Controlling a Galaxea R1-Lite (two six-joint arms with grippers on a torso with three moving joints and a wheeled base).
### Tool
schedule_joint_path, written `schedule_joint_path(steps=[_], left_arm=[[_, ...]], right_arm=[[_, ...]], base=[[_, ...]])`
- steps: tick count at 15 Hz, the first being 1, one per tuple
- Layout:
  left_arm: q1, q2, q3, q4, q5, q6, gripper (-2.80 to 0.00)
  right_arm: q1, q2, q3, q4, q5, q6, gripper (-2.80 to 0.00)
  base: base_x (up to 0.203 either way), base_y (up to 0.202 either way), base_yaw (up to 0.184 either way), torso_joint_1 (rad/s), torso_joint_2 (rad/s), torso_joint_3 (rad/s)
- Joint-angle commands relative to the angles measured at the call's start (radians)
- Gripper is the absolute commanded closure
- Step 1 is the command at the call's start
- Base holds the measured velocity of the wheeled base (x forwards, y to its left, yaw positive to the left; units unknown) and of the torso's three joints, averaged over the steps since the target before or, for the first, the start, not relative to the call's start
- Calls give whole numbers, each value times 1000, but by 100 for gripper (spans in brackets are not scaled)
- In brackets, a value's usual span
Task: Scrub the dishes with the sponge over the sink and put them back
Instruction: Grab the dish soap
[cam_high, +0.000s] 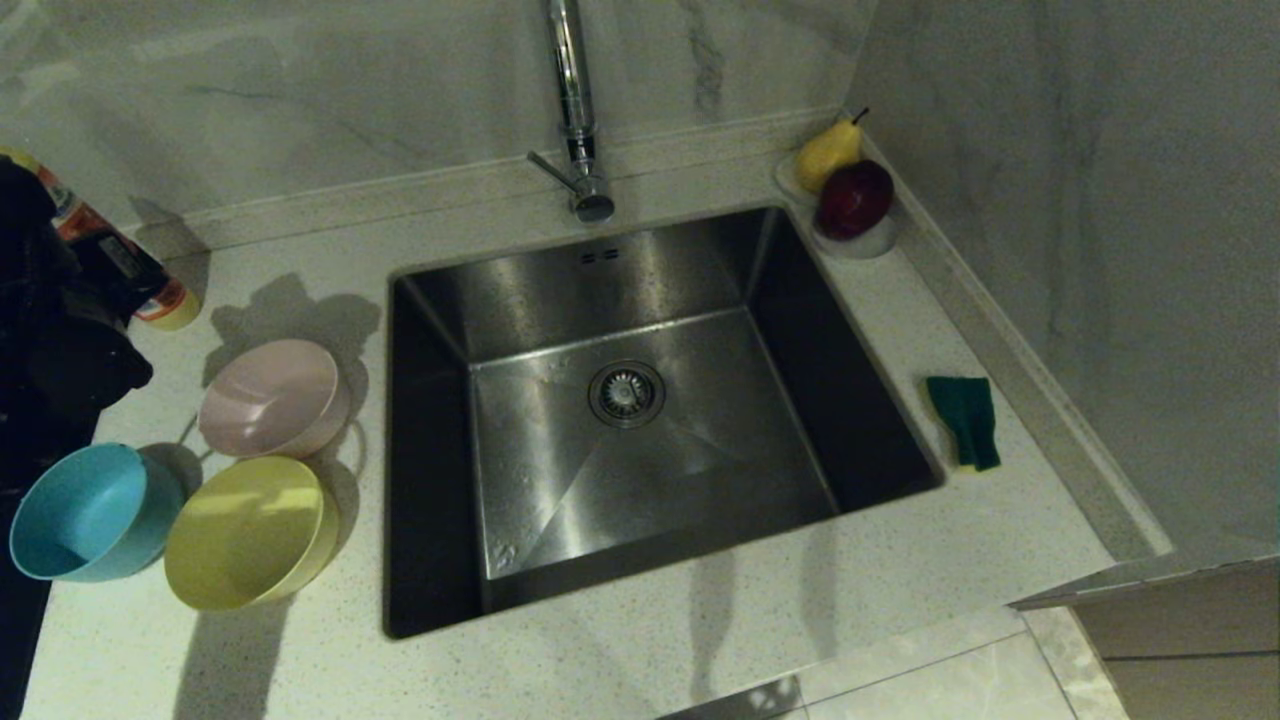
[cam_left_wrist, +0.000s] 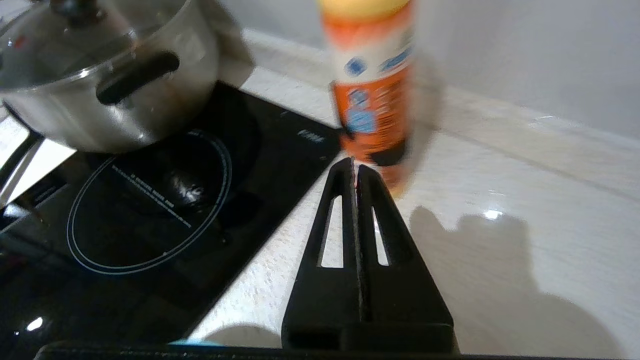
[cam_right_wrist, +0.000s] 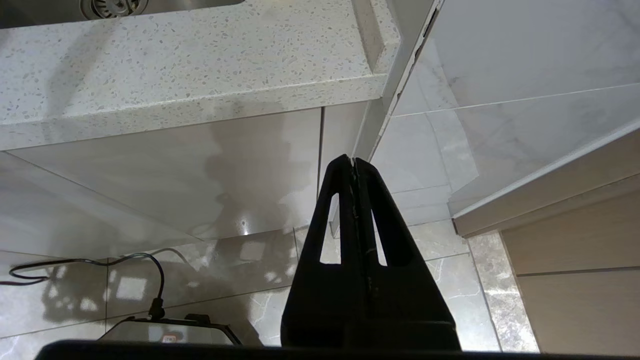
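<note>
The left arm hides part of the orange bottle (cam_left_wrist: 372, 95) left of the sink (cam_high: 640, 400); left gripper (cam_left_wrist: 356, 162) and right gripper (cam_right_wrist: 354, 161) both pinched together, empty.

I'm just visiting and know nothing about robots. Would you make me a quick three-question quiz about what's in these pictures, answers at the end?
1. True or false: the sponge lies inside the sink.
2. Which bowl sits nearest the tap: A) pink bowl, B) teal bowl, C) yellow bowl?
3. Fill in: the left gripper points toward an orange ____ standing on the counter beside the cooktop.

Key:
1. False: it lies on the counter, right of the sink.
2. A.
3. Bottle. The left gripper's fingers are together and hold nothing; the right gripper hangs shut above the counter edge.
</note>
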Motion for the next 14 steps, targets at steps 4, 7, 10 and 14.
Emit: schedule_joint_path(steps=[4,7,10,14], left_arm=[[62,76,-18,-32,-52,-15,-280],[64,77,2,-34,-74,-62,-280],[114,75,22,-32,-74,-162,-280],[137,96,35,-34,-136,-192,-280]], right_arm=[[0,1,0,0,0,-2,0],[0,1,0,0,0,-1,0],[0,1,0,1,0,-1,0],[0,1,0,0,0,-1,0]], base=[[0,0,0,0,0,0],[0,0,0,0,0,0],[0,0,0,0,0,0],[0,0,0,0,0,0]])
